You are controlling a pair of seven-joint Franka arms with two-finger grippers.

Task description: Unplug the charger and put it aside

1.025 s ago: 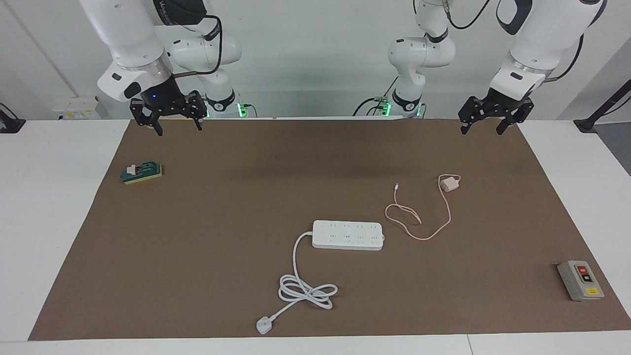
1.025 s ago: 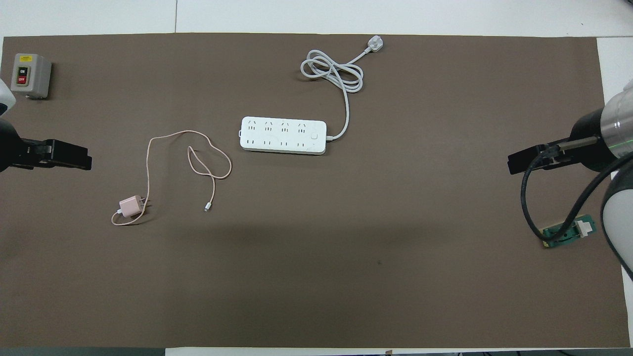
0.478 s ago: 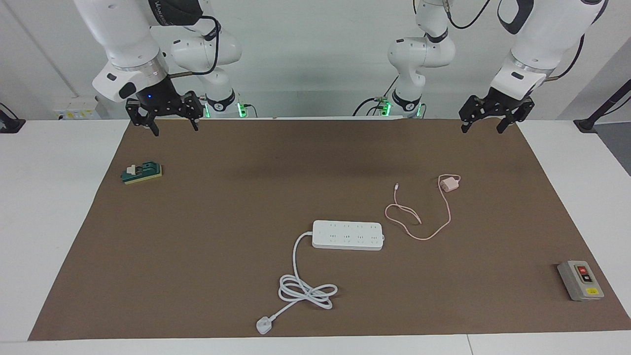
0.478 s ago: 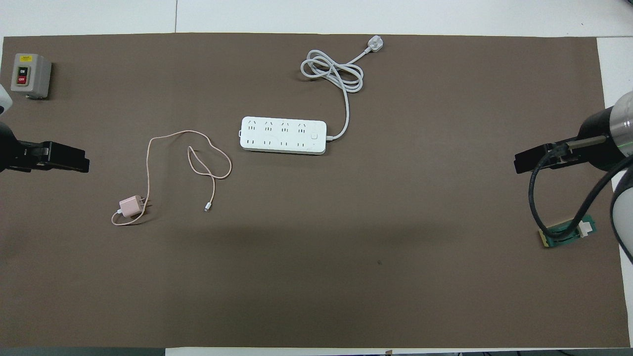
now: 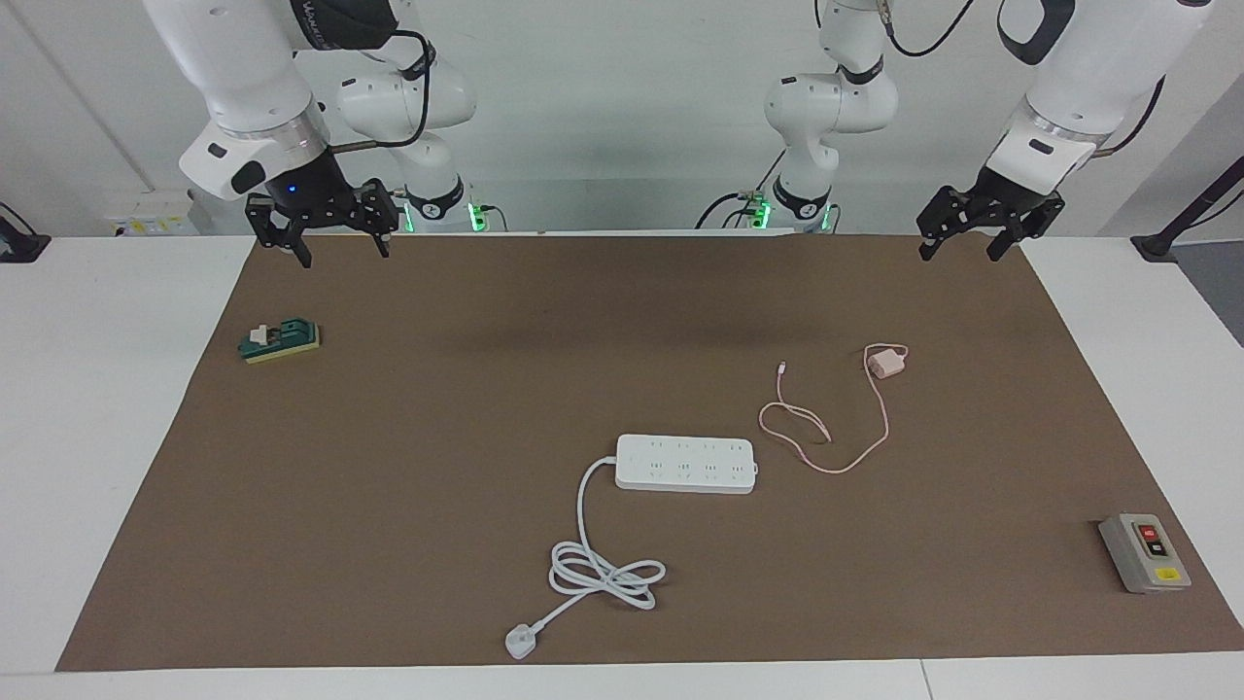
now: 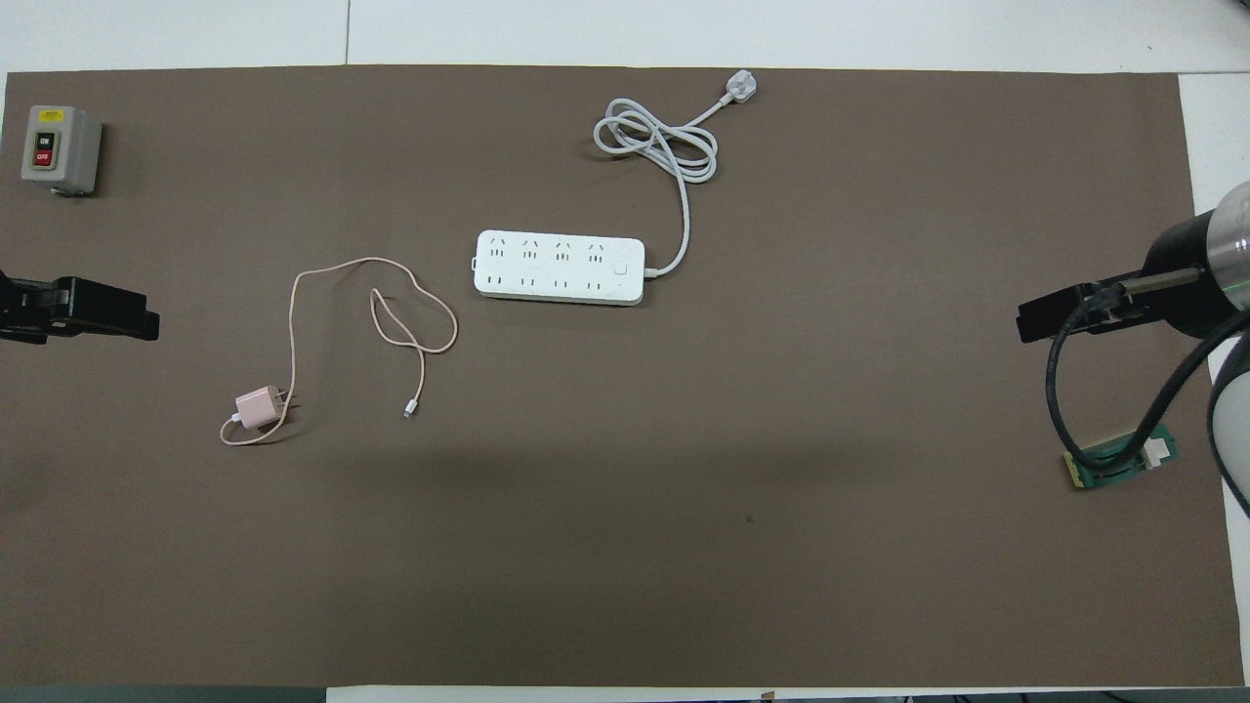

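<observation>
The charger (image 5: 884,364), a small pale pink cube, lies on the brown mat (image 5: 389,486), apart from the white power strip (image 5: 685,463). It is nearer to the robots than the strip, toward the left arm's end. Its thin pink cable (image 5: 880,428) loops on the mat beside it. In the overhead view the charger (image 6: 257,407), cable (image 6: 293,322) and strip (image 6: 559,267) all show. My left gripper (image 5: 958,251) is open and empty, raised over the mat's edge near its base; it also shows overhead (image 6: 137,317). My right gripper (image 5: 345,255) is open and empty, raised over the mat's other end (image 6: 1030,320).
The strip's thick white cord (image 5: 603,572) coils farther from the robots, ending in a plug (image 5: 520,643). A grey box with a red button (image 5: 1144,552) sits at the left arm's end. A small green part (image 5: 280,341) lies under the right arm.
The left gripper has drawn back a little toward its own end of the table. The right gripper has stayed in place. Nothing on the mat has moved.
</observation>
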